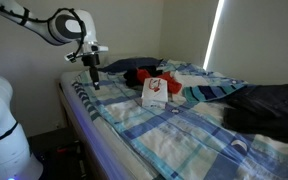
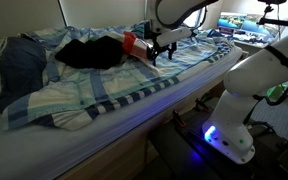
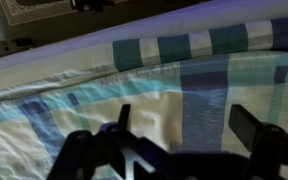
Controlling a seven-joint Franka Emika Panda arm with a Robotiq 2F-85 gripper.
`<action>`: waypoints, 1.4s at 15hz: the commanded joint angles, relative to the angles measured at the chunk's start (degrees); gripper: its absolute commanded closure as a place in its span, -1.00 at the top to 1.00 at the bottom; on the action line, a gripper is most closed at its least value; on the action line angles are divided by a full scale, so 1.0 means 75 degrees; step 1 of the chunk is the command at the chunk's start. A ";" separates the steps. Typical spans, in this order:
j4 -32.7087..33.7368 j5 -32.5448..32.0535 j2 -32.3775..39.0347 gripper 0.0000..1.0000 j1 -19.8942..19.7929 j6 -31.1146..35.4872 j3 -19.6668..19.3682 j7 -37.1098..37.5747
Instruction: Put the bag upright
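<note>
One bed (image 1: 194,140) carries one plaid blanket (image 3: 184,100), one navy cloth (image 2: 19,60), one black bundle (image 2: 89,52) and one white bag (image 1: 155,92). The bag sits at three o'clock from the single gripper (image 1: 93,82), not touching it. The jaws stand apart over the blanket.
</note>
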 commanded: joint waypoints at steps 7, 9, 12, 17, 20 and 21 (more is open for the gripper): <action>0.0403 -0.0072 0.0905 1.00 0.0035 0.0661 -0.0187 0.2134; 0.0566 -0.0115 0.1130 1.00 0.0030 0.0733 -0.0198 0.2344; 0.0609 -0.0063 0.1234 1.00 0.0048 0.0755 -0.0262 0.2300; 0.0895 -0.0097 0.1411 1.00 -0.0177 0.1421 -0.0796 0.2137; 0.1219 -0.0297 0.1643 1.00 -0.0385 0.1752 -0.1104 0.2032; 0.1342 -0.0329 0.1727 1.00 -0.0438 0.1857 -0.1202 0.1997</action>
